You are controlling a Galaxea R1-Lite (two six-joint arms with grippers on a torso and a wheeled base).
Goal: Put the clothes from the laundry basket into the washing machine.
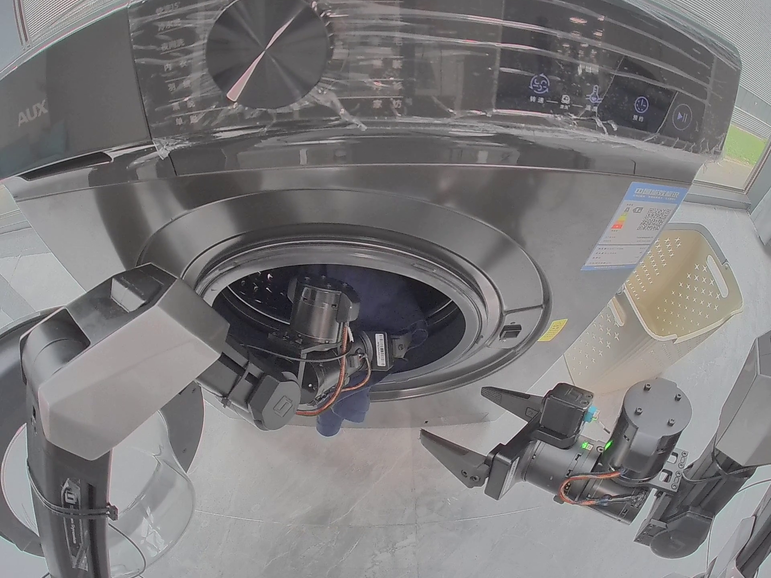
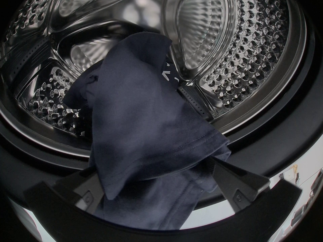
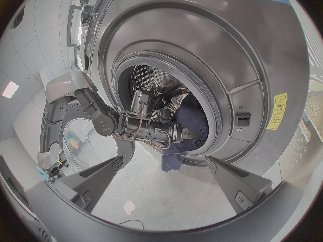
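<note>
A dark navy garment (image 2: 144,128) lies across the washing machine's door opening (image 1: 514,282), partly inside the steel drum (image 2: 235,51). One end of it hangs out over the lower rim (image 1: 341,415). My left gripper (image 2: 154,175) is at the mouth of the drum, open, with the garment draped over and between its fingers. Seen in the right wrist view, that gripper (image 3: 193,135) points into the opening beside the cloth (image 3: 191,118). Lower and to the right in front of the machine, my right gripper (image 1: 474,431) is open and holds nothing. The cream laundry basket (image 1: 683,291) stands right of the washer.
The washer's round glass door (image 1: 161,459) is swung open on the left, behind my left arm. The control panel with its dial (image 1: 269,50) is above the opening. Grey tiled floor (image 1: 361,491) lies in front of the machine.
</note>
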